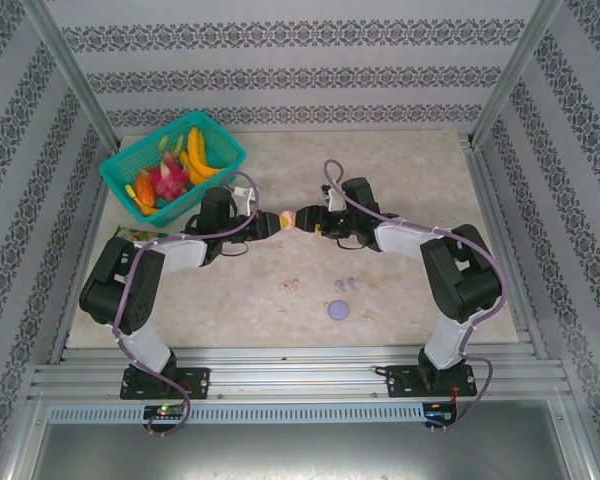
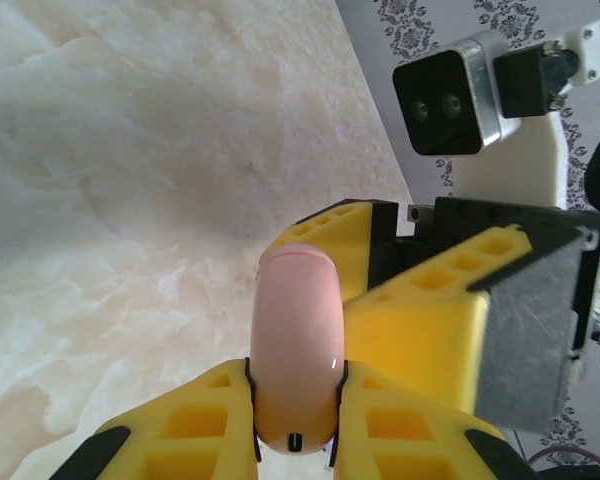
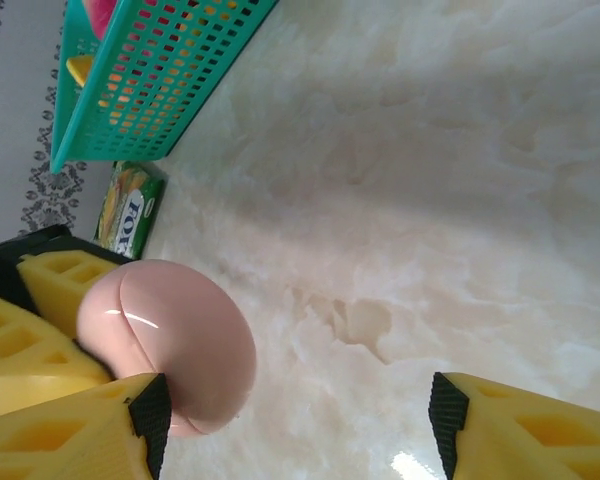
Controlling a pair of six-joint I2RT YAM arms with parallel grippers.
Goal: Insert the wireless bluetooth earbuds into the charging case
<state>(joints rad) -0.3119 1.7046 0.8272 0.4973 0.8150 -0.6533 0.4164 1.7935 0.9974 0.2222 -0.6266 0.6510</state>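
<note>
- Centre of the top view: the left gripper [image 1: 276, 221] is clenched on the shut pink charging case [image 1: 289, 217]. It holds the case above the table [image 1: 430, 180], probably so the other arm can open the lid.
- The right gripper [image 1: 310, 217] faces it from the right with jaws spread wide. In its wrist view one finger [image 3: 70, 440] sits just beside the case's rim and the other is well apart.
- Lower centre: the pink earbuds [image 1: 288, 286] and lilac earbuds [image 1: 345, 284] lie loose on the table near a lilac case [image 1: 338, 310]. None are housed yet.
- Upper left: a teal basket [image 1: 170, 165] of toy food, well apart.
</note>
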